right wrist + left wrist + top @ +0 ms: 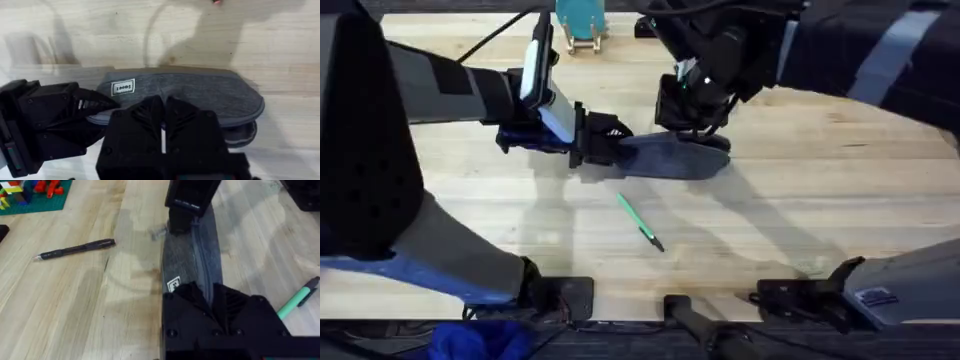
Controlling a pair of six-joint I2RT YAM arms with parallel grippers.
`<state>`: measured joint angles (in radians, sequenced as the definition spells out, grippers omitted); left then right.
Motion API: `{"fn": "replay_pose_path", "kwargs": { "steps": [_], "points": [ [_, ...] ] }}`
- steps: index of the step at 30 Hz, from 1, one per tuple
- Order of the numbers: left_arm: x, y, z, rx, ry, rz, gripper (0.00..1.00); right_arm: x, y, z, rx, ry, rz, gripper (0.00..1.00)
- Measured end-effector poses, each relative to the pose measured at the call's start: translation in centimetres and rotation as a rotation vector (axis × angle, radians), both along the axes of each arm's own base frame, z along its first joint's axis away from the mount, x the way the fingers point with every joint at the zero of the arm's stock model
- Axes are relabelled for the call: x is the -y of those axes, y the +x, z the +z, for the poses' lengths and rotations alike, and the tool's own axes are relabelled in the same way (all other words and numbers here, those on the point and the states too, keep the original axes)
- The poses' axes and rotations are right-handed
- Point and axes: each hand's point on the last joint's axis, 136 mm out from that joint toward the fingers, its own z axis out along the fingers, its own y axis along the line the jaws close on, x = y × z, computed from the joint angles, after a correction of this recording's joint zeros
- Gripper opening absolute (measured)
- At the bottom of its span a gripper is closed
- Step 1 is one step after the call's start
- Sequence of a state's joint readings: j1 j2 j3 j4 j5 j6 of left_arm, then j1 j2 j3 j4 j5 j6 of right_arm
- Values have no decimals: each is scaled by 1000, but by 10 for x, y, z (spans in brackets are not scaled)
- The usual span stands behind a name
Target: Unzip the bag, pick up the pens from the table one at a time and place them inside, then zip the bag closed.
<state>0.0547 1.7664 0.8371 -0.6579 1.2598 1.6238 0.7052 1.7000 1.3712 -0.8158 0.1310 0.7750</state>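
The table [820,200] is big and made of pale wood planks. It is the biggest thing here.

The bag [670,157] is held up off the table, a little past the middle, toward the far side. It is long and blue-grey, and it runs left to right. A small white label [123,87] sits on its side near the left end. The zipper line [204,255] runs along its top, and it looks closed in the left wrist view.

The left gripper [605,145] reaches in from the left and sits at the left end of the bag. Its black fingers [195,302] are close together around that end of the bag, so it looks like it is pinching the fabric there.

The right gripper [692,122] comes down from the far right and sits over the top of the bag, near its right half. Its fingers [150,117] are pressed almost together, with only a thin gap. I cannot tell if they pinch the zipper tab.

The green pen [640,222] lies on the table near the bag, on the close side, well apart from it. It is tilted, with its dark tip pointing near and right.

The black pen [75,249] lies on the table too, off to one side of the bag and apart from it.
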Motion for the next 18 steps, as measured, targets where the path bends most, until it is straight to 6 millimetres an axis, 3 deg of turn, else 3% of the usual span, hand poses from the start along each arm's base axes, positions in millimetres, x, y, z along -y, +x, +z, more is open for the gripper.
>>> {"fn": "replay_pose_path", "kwargs": {
  "steps": [18],
  "points": [
    [0,0,0,0,0,0,43,0,0,0,0,0,0,33]
  ]
}}
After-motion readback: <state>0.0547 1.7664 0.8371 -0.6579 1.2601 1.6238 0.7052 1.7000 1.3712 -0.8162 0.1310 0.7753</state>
